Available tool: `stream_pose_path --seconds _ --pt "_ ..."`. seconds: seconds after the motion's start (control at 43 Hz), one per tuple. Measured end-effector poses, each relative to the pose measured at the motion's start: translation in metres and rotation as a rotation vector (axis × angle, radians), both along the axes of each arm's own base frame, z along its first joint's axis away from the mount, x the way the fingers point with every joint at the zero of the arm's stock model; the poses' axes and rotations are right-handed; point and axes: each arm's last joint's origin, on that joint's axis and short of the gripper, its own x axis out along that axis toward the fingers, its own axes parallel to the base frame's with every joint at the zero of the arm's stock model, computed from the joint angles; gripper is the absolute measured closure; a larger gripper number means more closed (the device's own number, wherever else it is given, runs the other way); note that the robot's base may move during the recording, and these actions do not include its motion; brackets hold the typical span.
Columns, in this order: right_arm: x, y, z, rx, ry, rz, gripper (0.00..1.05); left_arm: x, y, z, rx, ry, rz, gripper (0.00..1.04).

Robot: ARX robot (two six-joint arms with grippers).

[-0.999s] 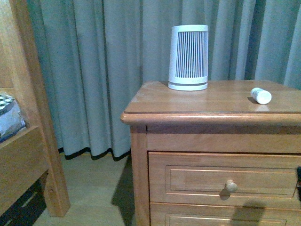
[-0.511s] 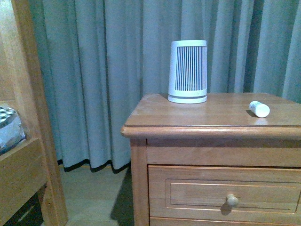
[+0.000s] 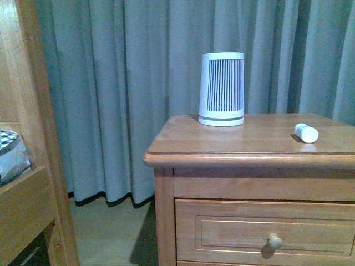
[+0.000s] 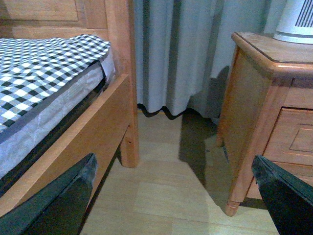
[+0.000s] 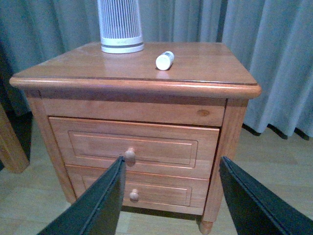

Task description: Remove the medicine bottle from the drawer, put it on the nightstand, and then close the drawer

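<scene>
Grey curtains [image 3: 138, 83] backed the nightstand [image 5: 73, 66]; bottle [image 5: 164, 60] lay sideways, cap toward the drawer [image 5: 134, 145] side. Both grippers [image 4: 171, 196] [image 5: 168, 196] stood apart, empty.

Medicine bottle [image 3: 306, 133]: small white cylinder with rounded cap, lay on its side on the nightstand top, toward the right, free of any contact.
Drawer [image 5: 134, 147]: upper of two, reddish-brown panelled front, one round knob, fully shut and flush.
Nightstand [image 5: 146, 110]: reddish-brown wood, rounded-edge top, upright on the floor.
</scene>
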Motion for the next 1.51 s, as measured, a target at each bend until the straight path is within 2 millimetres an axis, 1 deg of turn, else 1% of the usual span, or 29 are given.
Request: stream_pose_path --seconds 0.093,0.163,0.186,0.256,0.325,0.558,0.65,1.069,1.092,1.115,1.162,1.208,1.231,1.463,1.51 --pt "0.001 0.006 -0.007 -0.005 0.008 -0.031 0.65 0.000 0.000 0.000 0.000 0.000 0.000 0.07" --pt "0.001 0.011 -0.009 -0.007 0.005 0.001 0.76 0.000 0.000 0.000 0.000 0.000 0.000 0.07" --pt "0.000 0.011 -0.009 -0.007 0.005 0.006 0.78 0.000 0.000 0.000 0.000 0.000 0.000 0.07" --pt "0.000 0.012 -0.010 -0.008 0.002 0.005 0.91 0.000 0.000 0.000 0.000 0.000 0.000 0.07" --pt "0.000 0.012 -0.012 -0.008 0.002 0.006 1.02 0.000 0.000 0.000 0.000 0.000 0.000 0.07" --pt "0.000 0.012 -0.018 -0.011 0.007 0.007 1.02 0.000 0.000 0.000 0.000 0.000 0.000 0.07" --pt "0.000 0.012 -0.025 -0.011 0.002 0.007 1.02 0.000 0.000 0.000 0.000 0.000 0.000 0.07" --pt "0.000 0.012 -0.024 -0.011 -0.005 0.005 1.02 0.000 0.000 0.000 0.000 0.000 0.000 0.07" --pt "-0.001 0.012 -0.024 -0.012 -0.006 0.005 1.01 0.000 0.000 0.000 0.000 0.000 0.000 0.07" --pt "-0.001 0.012 -0.024 -0.012 -0.006 0.006 0.98 0.000 0.000 0.000 0.000 0.000 0.000 0.07" --pt "-0.001 0.012 -0.024 -0.012 -0.006 0.005 0.85 0.000 0.000 0.000 0.000 0.000 0.000 0.07" --pt "-0.001 0.012 -0.024 -0.012 -0.006 0.005 0.75 0.000 0.000 0.000 0.000 0.000 0.000 0.07" --pt "-0.001 0.012 -0.024 -0.012 -0.006 0.005 0.71 0.000 0.000 0.000 0.000 0.000 0.000 0.07" --pt "-0.001 0.012 -0.024 -0.012 -0.006 0.005 0.20 0.000 0.000 0.000 0.000 0.000 0.000 0.07" --pt "-0.001 0.012 -0.024 -0.012 -0.006 0.005 0.12 0.000 0.000 0.000 0.000 0.000 0.000 0.07"
